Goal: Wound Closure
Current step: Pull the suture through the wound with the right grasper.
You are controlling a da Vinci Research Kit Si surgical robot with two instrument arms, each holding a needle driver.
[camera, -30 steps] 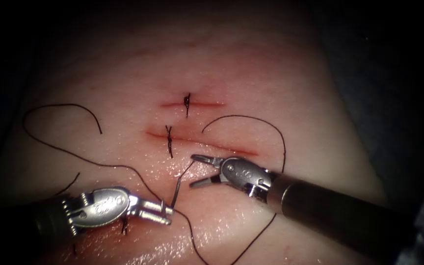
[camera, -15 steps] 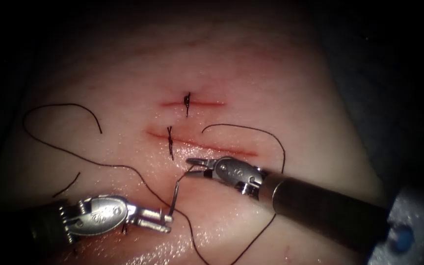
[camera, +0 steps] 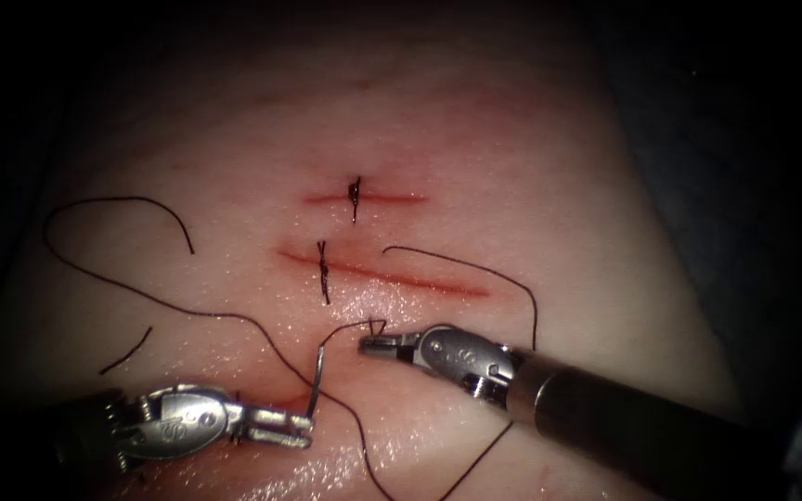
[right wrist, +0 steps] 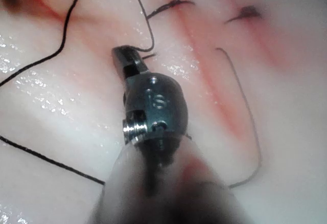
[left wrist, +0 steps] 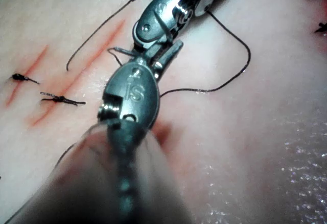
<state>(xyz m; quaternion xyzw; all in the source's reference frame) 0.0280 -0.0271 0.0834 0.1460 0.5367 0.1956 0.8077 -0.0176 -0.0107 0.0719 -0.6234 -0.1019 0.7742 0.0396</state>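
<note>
In the left closed jaws, needle off tissue.

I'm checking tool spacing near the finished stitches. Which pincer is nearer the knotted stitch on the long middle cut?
Right. The right pincer lies just below and right of the knotted stitch; the left pincer, holding the needle, is farther below.
</note>
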